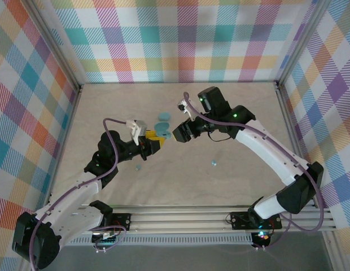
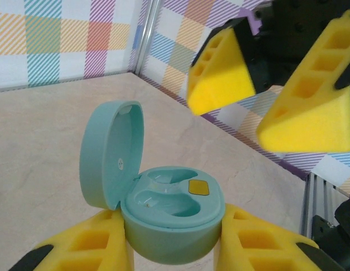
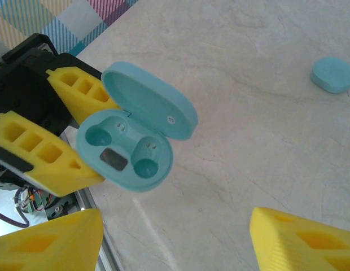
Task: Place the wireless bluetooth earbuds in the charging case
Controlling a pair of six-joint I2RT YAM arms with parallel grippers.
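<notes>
Holding the case open for loading; neither well filled yet.
Gripping the open charging case point(image 2: 174, 210) with the left pincer point(image 2: 175, 251), right pincer point(image 3: 175, 243) spread wide and empty. Next, probably: reaching down for an earbud point(image 1: 213, 162) on the table point(image 1: 248, 180), well apart from the case. Avoiding a spare case point(image 1: 162, 117) close behind the pincers.

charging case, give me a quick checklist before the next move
1. case gripped in left jaws: ok
2. lid open: ok
3. both wells empty: ok
4. earbud in right jaws: not ok, they stand open with nothing between them
5. loose earbud spotted on table: ok
6. which way that earbud lies: cannot tell, too small
</notes>
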